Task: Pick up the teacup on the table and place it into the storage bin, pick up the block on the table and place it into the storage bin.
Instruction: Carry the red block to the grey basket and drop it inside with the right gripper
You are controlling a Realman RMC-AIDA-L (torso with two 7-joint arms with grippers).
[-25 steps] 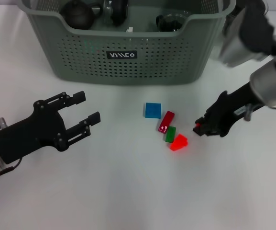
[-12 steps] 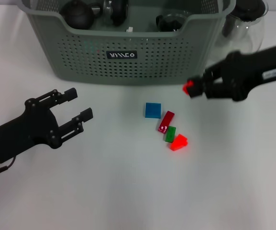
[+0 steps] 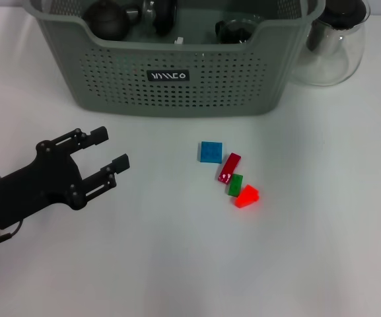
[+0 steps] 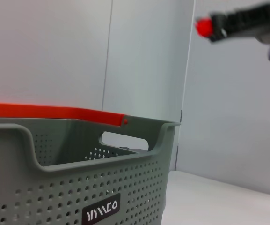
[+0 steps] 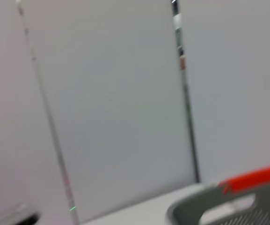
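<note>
Right tool (image 4: 219, 24) up high beside the storage bin (image 3: 177, 72) at the far side, clamped on a small red block (image 4: 202, 26), presumably for dropping it in. Left tool (image 3: 104, 153) idle near left above the surface (image 3: 177, 264), fingers apart. Blue (image 3: 210, 152), dark red (image 3: 229, 167), green (image 3: 234, 184) and bright red (image 3: 246, 196) blocks clustered near centre, awaiting pickup.

Right in front of you sits the storage bin (image 4: 78, 178), grey-green, perforated wall, cut-out handle, black label with white lettering low down. Higher up and off to its right, the right gripper (image 4: 214, 26) pinches a small red block (image 4: 203, 26).
</note>
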